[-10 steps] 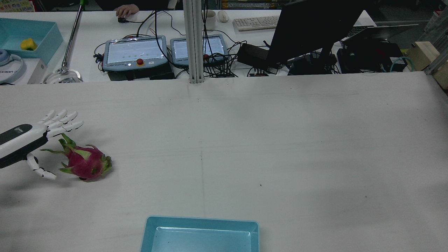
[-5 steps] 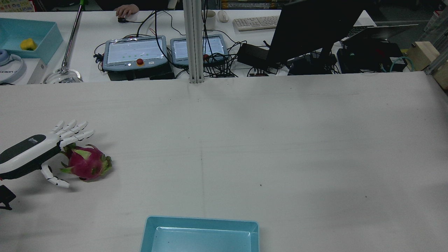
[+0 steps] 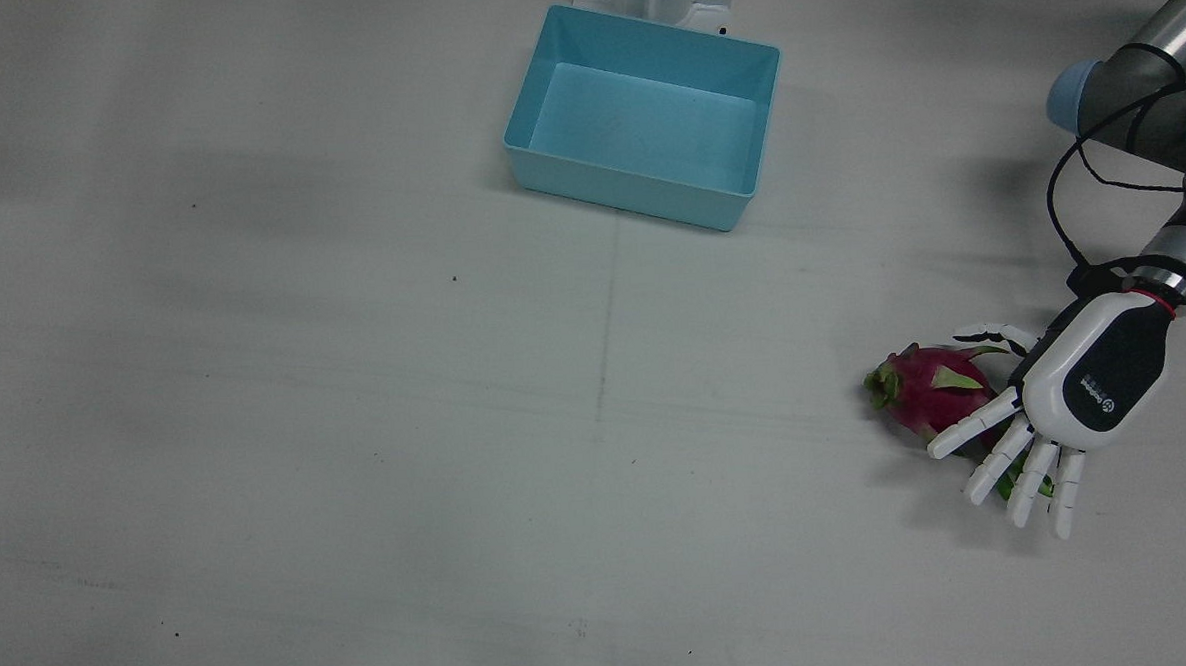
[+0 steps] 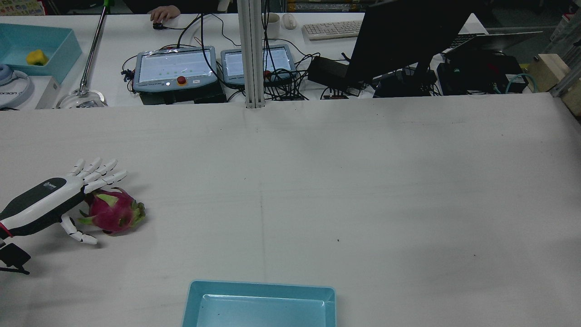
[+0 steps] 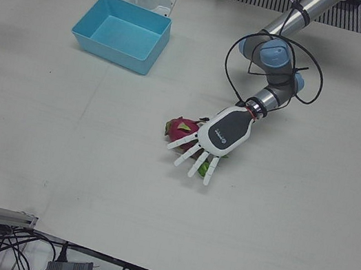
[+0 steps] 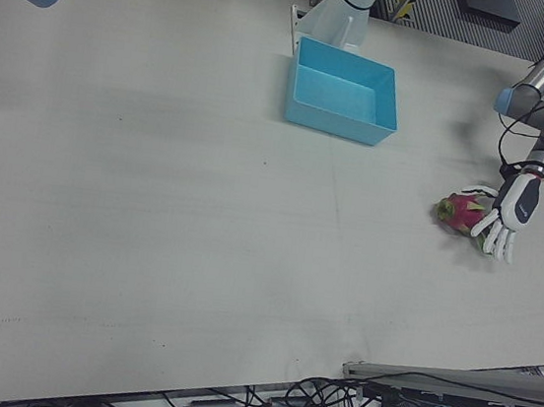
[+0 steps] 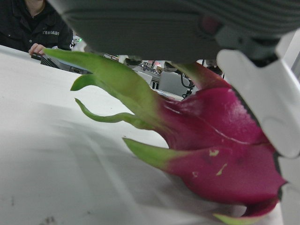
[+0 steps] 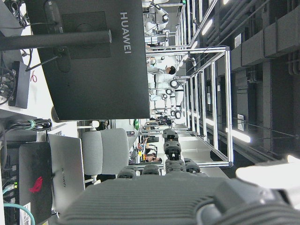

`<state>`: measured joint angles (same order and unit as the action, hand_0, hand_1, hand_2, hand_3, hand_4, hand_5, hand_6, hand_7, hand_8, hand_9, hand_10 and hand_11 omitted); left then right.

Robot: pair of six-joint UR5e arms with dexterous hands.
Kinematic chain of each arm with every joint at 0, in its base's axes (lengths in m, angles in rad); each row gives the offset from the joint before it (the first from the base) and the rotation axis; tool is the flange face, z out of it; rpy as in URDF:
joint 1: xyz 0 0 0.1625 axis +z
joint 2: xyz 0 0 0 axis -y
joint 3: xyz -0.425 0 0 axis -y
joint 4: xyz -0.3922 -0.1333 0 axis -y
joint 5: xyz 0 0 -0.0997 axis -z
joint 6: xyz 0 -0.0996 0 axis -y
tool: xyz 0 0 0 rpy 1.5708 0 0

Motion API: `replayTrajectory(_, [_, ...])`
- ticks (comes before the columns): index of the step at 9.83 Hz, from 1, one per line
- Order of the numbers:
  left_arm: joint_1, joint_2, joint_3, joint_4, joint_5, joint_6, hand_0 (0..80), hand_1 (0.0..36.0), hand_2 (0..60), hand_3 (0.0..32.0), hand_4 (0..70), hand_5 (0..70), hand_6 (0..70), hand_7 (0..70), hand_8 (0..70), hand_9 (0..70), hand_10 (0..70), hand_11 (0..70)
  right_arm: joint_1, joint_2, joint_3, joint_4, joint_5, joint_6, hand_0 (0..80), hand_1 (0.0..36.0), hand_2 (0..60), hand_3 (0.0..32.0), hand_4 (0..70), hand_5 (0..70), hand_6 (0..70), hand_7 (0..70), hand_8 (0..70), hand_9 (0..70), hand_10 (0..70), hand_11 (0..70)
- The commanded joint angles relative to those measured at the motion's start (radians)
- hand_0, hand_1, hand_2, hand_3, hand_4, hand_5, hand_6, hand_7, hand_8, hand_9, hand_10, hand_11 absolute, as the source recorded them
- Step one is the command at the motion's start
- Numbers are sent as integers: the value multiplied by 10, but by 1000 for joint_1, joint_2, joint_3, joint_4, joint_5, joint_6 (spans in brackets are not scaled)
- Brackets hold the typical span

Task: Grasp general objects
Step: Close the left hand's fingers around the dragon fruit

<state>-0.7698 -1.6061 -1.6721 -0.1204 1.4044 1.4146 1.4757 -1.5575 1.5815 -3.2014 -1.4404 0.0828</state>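
Note:
A magenta dragon fruit (image 3: 921,389) with green scales lies on the white table (image 3: 355,383), at the left in the rear view (image 4: 113,211). My left hand (image 3: 1066,402) is open and hovers low over the fruit's leafy end. Its fingers (image 3: 999,460) are spread past one side and the thumb (image 3: 988,334) reaches round the other. It also shows in the rear view (image 4: 50,200) and the left-front view (image 5: 215,137). The left hand view shows the fruit (image 7: 220,154) very close under the palm. My right hand (image 8: 164,197) shows only in its own view, raised and facing the room.
An empty light-blue bin (image 3: 627,191) stands at the table's robot-side edge, near the middle (image 4: 261,288). Beyond the far edge are teach pendants (image 4: 174,68), a monitor (image 4: 399,36) and cables.
My left hand has dropped lower and moved forward over the dragon fruit's leafy end, fingers still spread. The fruit has not moved.

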Motion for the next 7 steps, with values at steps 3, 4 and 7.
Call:
replayTrajectory(3, [27, -17, -1, 33, -48, 30, 579, 318, 212, 98, 0, 0, 0, 5, 0, 0, 0, 0, 0, 0, 0, 0, 0, 0, 0, 0, 0, 0, 0, 0, 0, 0, 0, 0, 0, 0])
replayTrajectory(4, [29, -17, 0, 34, -48, 32, 581, 316, 212, 26, 0, 6, 0, 0, 0, 0, 0, 0, 0, 0, 0, 0, 0, 0, 0, 0, 0, 0, 0, 0, 0, 0, 0, 0, 0, 0])
replayTrajectory(7, [29, -18, -5, 33, -48, 52, 598, 310, 181, 0, 95, 228, 0, 0, 0, 0, 0, 0, 0, -1, 0, 0, 0, 0, 0, 0, 0, 0, 0, 0, 0, 0, 0, 0, 0, 0])
